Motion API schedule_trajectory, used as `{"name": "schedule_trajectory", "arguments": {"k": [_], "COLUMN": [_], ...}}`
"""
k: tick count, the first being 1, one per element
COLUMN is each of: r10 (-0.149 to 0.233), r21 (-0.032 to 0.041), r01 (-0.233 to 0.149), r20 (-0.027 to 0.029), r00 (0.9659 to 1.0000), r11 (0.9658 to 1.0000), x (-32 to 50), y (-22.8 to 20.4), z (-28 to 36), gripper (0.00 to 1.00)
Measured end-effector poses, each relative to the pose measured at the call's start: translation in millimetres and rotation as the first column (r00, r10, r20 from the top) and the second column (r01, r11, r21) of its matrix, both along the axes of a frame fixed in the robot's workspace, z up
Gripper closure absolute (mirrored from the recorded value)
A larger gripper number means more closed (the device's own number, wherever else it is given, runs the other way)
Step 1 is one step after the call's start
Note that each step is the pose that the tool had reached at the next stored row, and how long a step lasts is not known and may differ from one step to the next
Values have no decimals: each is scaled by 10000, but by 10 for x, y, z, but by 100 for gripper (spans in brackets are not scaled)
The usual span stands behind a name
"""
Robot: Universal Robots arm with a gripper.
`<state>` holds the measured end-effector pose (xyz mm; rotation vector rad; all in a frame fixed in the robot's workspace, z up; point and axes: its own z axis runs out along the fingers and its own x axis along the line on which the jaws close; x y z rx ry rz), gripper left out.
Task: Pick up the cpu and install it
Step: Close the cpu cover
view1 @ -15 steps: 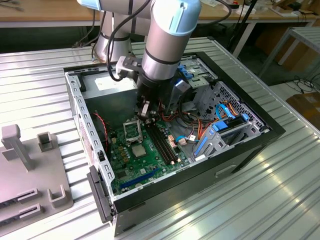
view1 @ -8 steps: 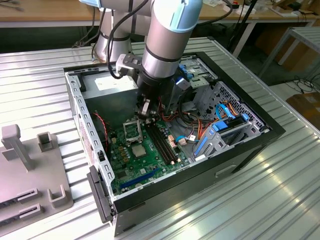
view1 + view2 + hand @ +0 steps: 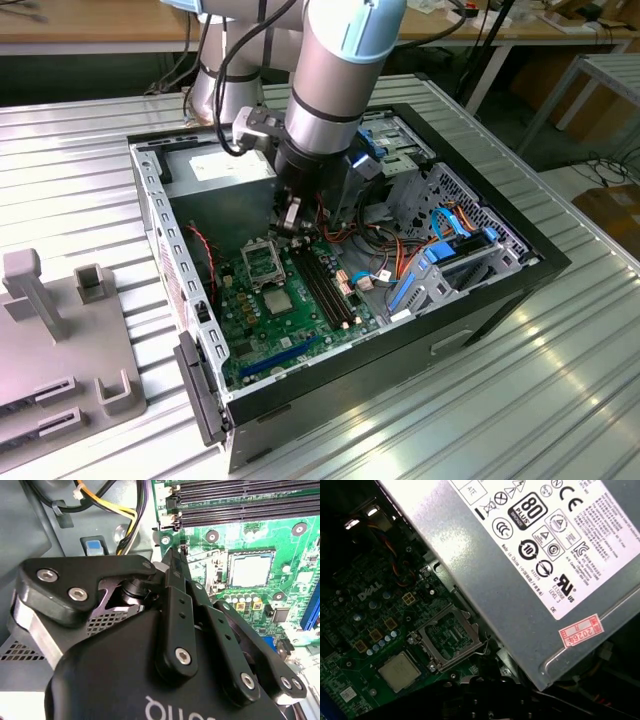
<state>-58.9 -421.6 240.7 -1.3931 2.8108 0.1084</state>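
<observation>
Gripper (image 3: 291, 228) hovers apparently shut and empty beside the open socket (image 3: 451, 638) bracket, cpu (image 3: 399, 670) already in its socket on the motherboard (image 3: 290, 310) nearby; bracket still needs closing over it.

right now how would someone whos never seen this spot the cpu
Look inside the open computer case, on the green motherboard. The cpu lies flat in its socket beside the open silver metal bracket, toward the board's near edge in the exterior view. Its plain silvery square top sets it apart.
</observation>
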Motion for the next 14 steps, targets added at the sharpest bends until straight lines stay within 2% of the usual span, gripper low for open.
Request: {"name": "schedule_trajectory", "arguments": {"k": [6, 9, 14], "r10": [-3, -5, -14], "r21": [3, 13, 50], "r01": [3, 5, 14], "r20": [1, 1, 0], "r00": [10000, 10000, 10000], "r11": [10000, 10000, 10000], "x": [41, 53, 60], "y": [0, 3, 42], "z": [-113, -147, -213], "gripper": [89, 89, 89]}}
